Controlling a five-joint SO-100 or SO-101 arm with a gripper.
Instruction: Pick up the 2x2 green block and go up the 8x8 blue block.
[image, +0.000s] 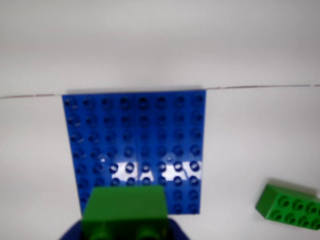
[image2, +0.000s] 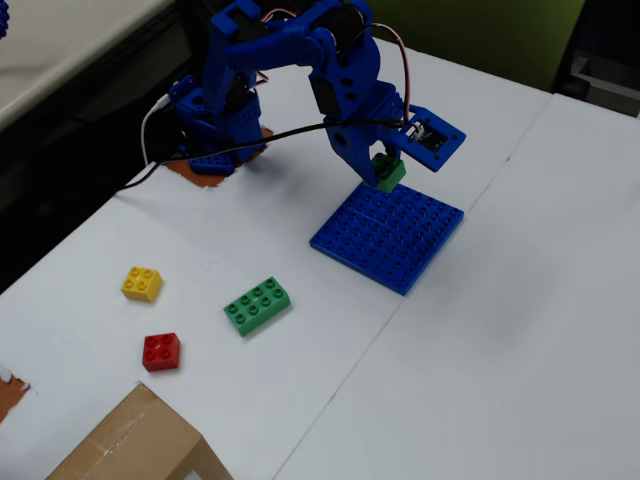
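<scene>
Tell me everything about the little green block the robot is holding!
The 2x2 green block is a small, square, shiny plastic brick. The gripper pinches it between its blue jaws, held in the air just above the 8x8 blue block, over the baseplate's edge nearest the arm. It does not seem to touch the plate yet. In the wrist view the block fills the bottom edge, its smooth side facing the camera with round shapes showing below it. Only the jaws touch it.
</scene>
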